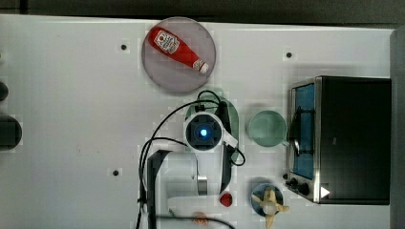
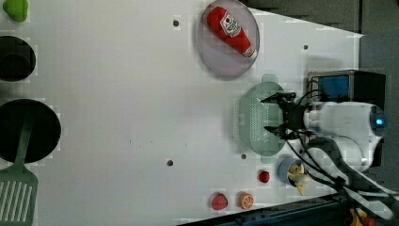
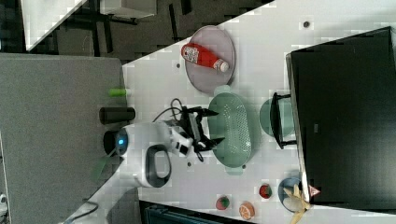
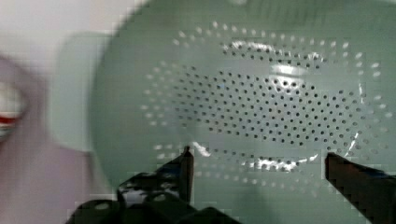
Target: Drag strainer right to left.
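Observation:
The strainer (image 2: 256, 117) is a pale mint-green oval colander with rows of small holes. It lies on the white table just below the grey plate in the left view. My gripper (image 2: 269, 114) hovers over the strainer's right half in the left view, open wide with nothing between its black fingers. In the right view the gripper (image 3: 219, 126) reaches over the strainer (image 3: 231, 128) from the right view's left. The wrist view looks down into the strainer's perforated bowl (image 4: 261, 93), one fingertip (image 4: 187, 163) on each side. In the top view my arm covers most of the strainer (image 1: 233, 113).
A grey plate (image 1: 165, 76) holding a ketchup bottle (image 1: 176, 48) lies close behind the strainer. A round green cup (image 1: 266, 128) and a toaster oven (image 1: 344, 138) stand at the top view's right. A blue bowl (image 1: 260, 193) and small fruits (image 2: 219, 201) sit near the front edge.

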Robot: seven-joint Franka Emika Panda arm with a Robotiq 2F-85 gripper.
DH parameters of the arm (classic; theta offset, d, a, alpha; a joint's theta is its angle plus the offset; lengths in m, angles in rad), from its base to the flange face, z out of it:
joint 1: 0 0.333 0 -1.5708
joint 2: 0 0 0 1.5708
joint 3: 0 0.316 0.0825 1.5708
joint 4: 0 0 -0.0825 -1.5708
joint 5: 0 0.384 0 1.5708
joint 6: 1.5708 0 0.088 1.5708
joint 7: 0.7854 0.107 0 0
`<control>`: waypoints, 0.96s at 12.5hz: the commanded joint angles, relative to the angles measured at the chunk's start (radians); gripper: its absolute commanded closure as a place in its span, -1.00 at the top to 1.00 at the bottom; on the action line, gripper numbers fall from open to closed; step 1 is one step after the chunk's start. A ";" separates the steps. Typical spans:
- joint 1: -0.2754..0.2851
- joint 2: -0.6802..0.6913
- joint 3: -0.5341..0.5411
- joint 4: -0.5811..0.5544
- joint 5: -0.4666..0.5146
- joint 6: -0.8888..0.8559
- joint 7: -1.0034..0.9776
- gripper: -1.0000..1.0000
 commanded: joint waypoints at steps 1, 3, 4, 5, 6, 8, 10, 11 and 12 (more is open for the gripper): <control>0.001 0.114 0.016 -0.006 0.000 0.053 0.068 1.00; 0.012 0.145 0.021 -0.003 0.014 0.096 0.173 1.00; 0.021 0.150 0.024 -0.002 0.014 0.100 0.196 1.00; 0.030 0.153 0.027 -0.002 0.014 0.098 0.197 1.00; 0.036 0.153 0.032 0.000 0.014 0.104 0.197 1.00; 0.052 0.154 0.044 0.000 0.015 0.104 0.196 1.00; 0.069 0.155 0.063 0.002 0.022 0.098 0.197 1.00; 0.080 0.155 0.071 0.004 0.031 0.097 0.197 1.00; 0.093 0.155 0.078 0.009 0.047 0.095 0.198 1.00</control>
